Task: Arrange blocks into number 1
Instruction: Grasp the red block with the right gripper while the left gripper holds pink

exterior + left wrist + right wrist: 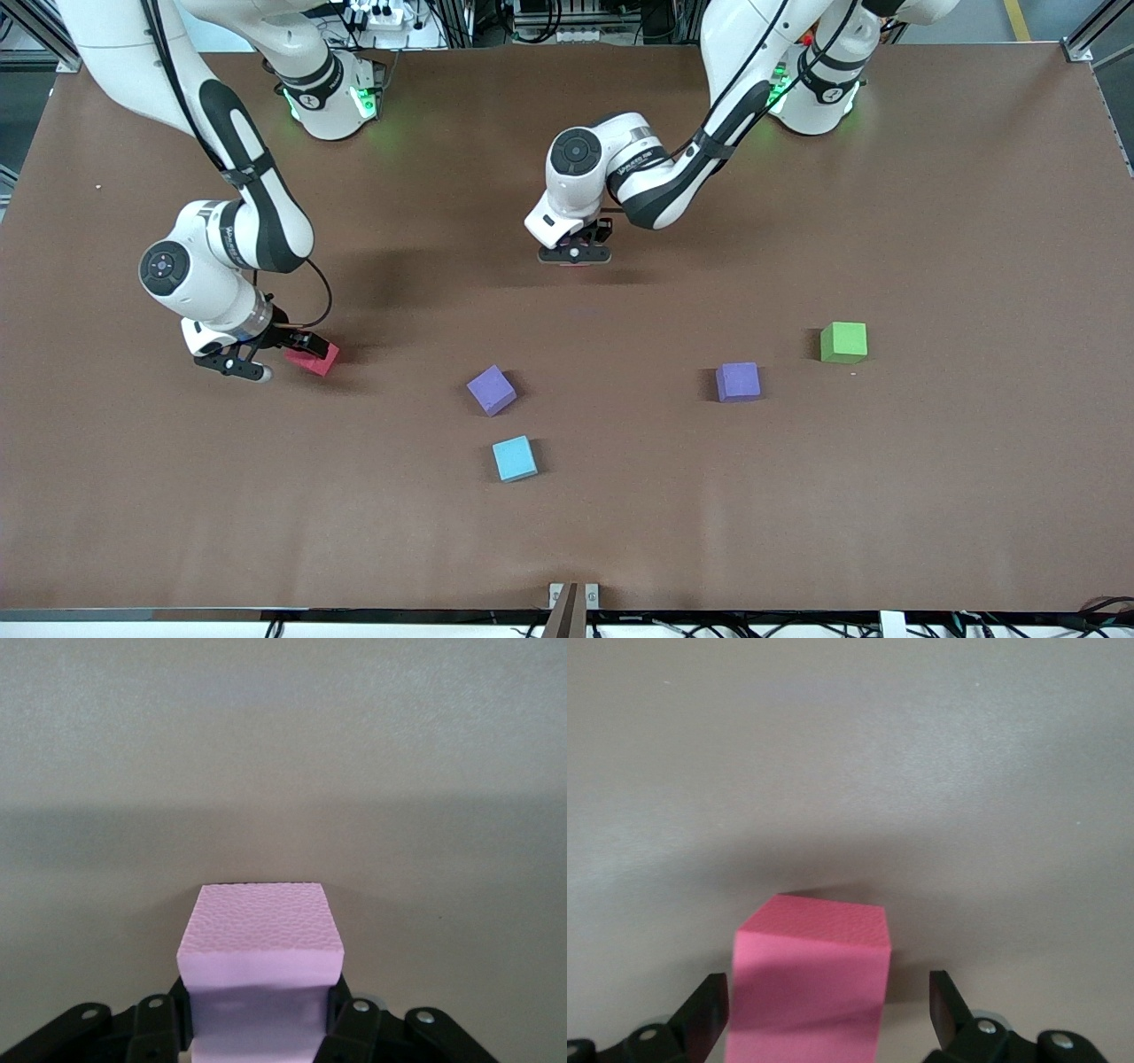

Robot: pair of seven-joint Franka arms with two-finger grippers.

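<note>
The blue block lies nearest the table's front edge, then two purple blocks and the green block. The right gripper, spread, straddles the red block; the left gripper pinches a pink block mid-table.

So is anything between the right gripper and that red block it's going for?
Nothing visible. The right gripper is open with the red block already between its fingers, gaps on both sides, toward the right arm's end of the table. The left gripper is shut on a pink block.
</note>
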